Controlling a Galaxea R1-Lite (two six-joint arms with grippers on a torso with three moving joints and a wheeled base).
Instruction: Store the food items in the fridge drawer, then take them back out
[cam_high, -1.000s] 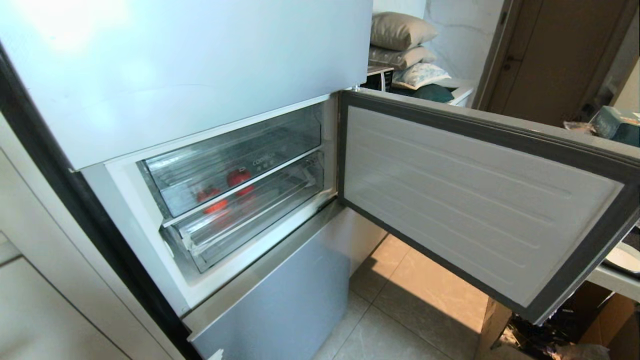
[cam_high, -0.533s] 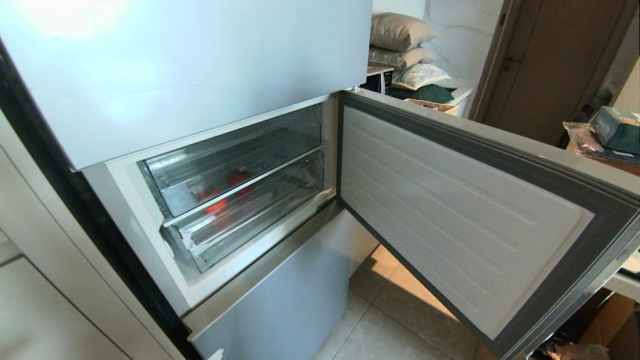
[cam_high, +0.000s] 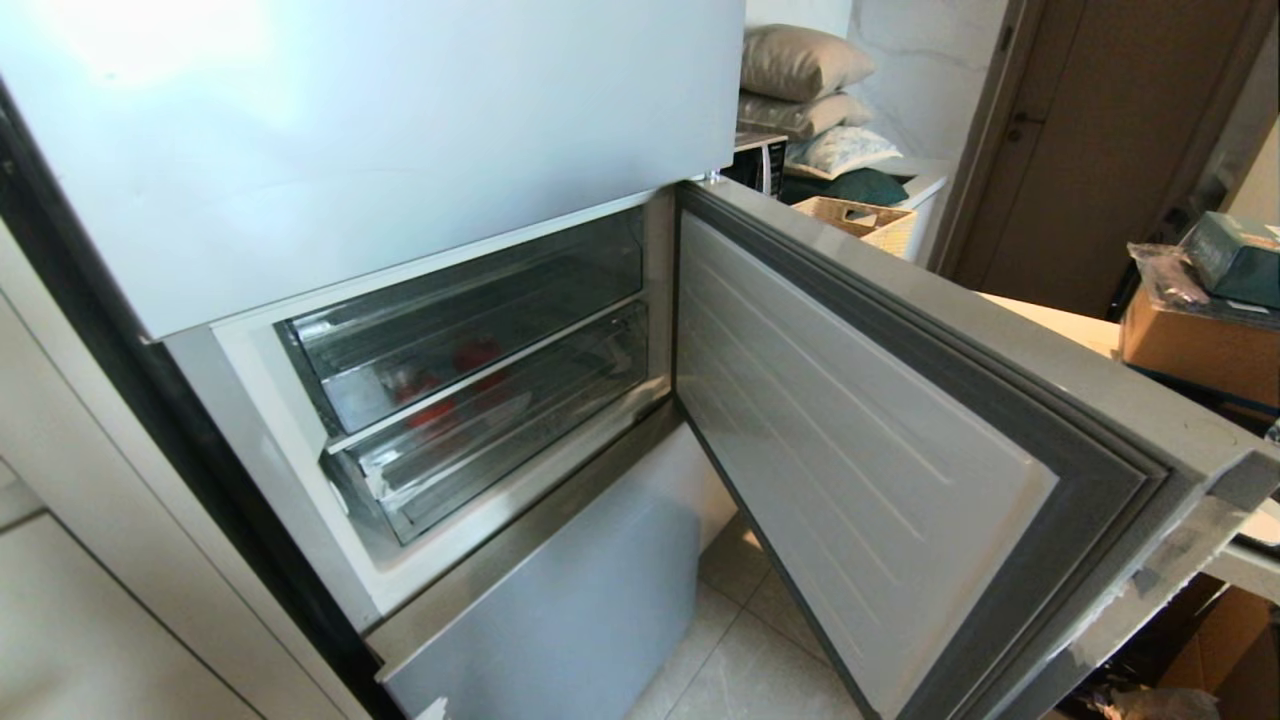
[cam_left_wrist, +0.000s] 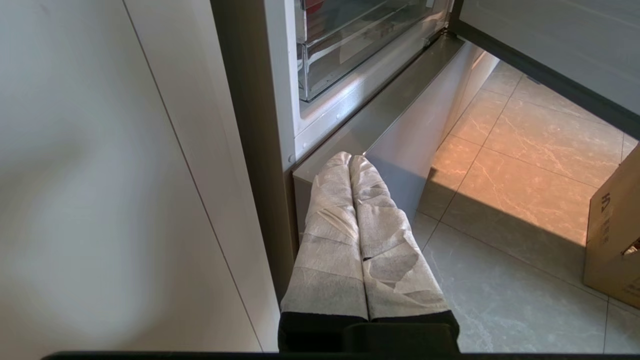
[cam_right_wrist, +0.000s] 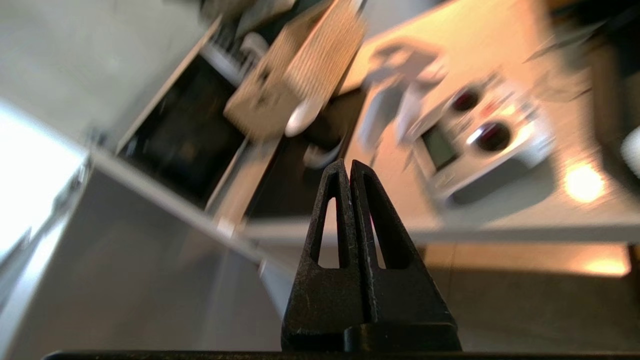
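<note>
1. The grey fridge door with a dark rubber gasket (cam_high: 900, 440) stands partly swung out on the right, narrowing the way to the open compartment.
2. The wide clear plastic pull-out drawer (cam_high: 470, 330) is pushed in; its front wall covers the two red fruits (cam_high: 455, 385).
3. The tiled floor (cam_left_wrist: 525, 165) before the fridge lies free, bounded by a brown cardboard box (cam_left_wrist: 612, 235).

The fridge drawer (cam_high: 470, 340) is seen as clear, glossy plastic with a ribbed floor; the fridge door (cam_high: 860, 450) liner is matt white plastic edged by a grey rubbery gasket. The left claw (cam_left_wrist: 350, 162) fingers (cam_left_wrist: 330, 235) are wrapped in creased white fabric-like sheet. The floor (cam_left_wrist: 525, 165) is laid with smooth, veined tiles.
</note>
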